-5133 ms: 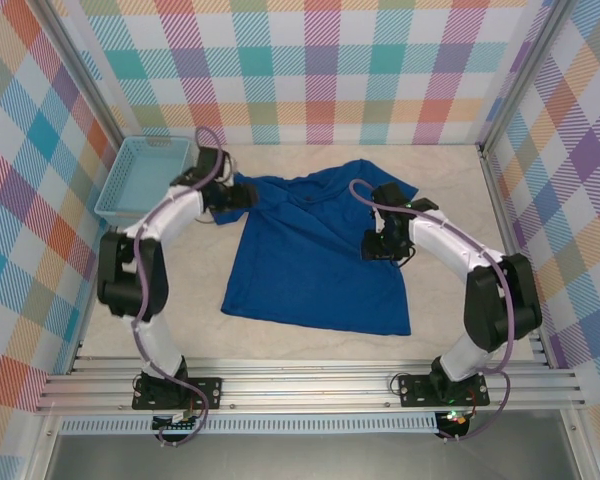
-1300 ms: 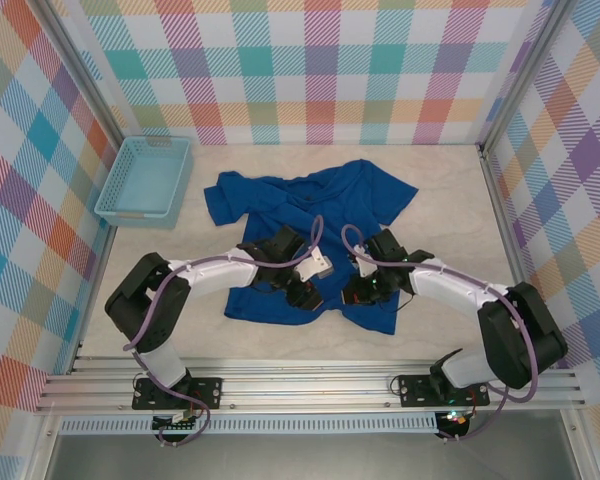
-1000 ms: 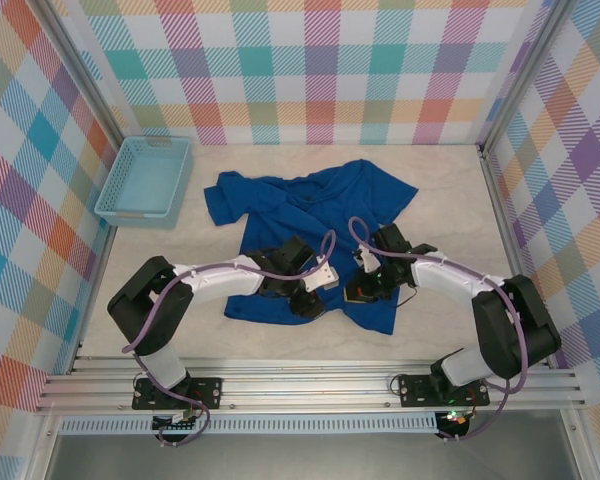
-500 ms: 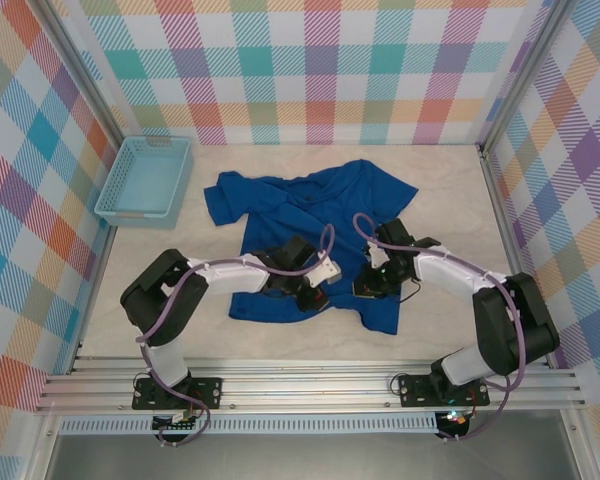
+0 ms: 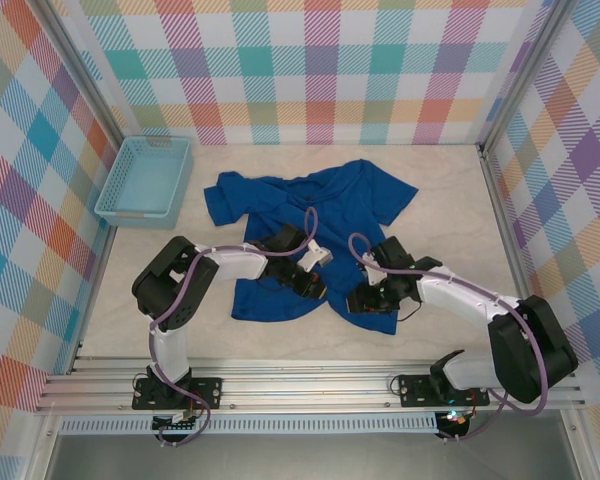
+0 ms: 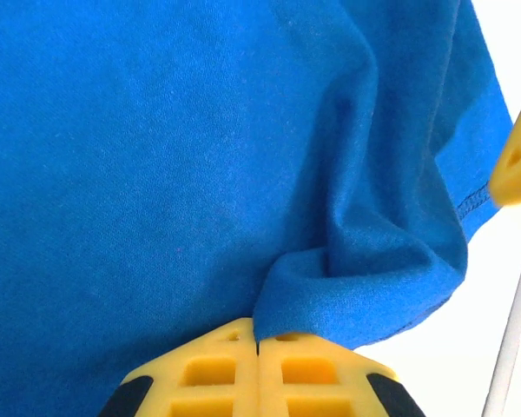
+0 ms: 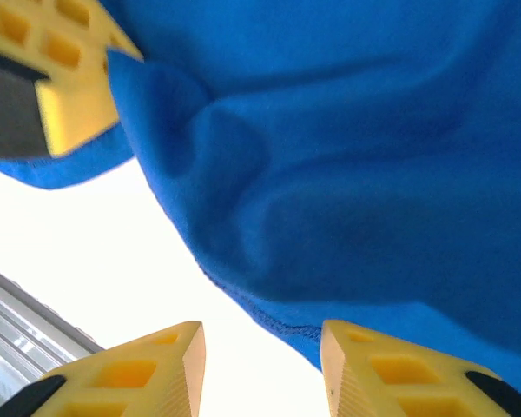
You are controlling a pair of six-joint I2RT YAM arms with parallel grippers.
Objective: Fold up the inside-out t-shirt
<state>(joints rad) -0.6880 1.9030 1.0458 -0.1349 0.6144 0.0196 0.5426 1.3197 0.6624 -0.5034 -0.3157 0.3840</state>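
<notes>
T-shirt (image 5: 310, 215) fold clamped in left jaws; hem half-hidden.

A pale, faintly grained table (image 5: 450, 200) is seen in the top view. A royal-blue t-shirt (image 5: 310, 215) is spread across its middle, with the sleeves laid toward the far side and the near hem bunched up. A light blue mesh basket (image 5: 145, 180) is set in the far left corner, near one sleeve but apart from it.
</notes>
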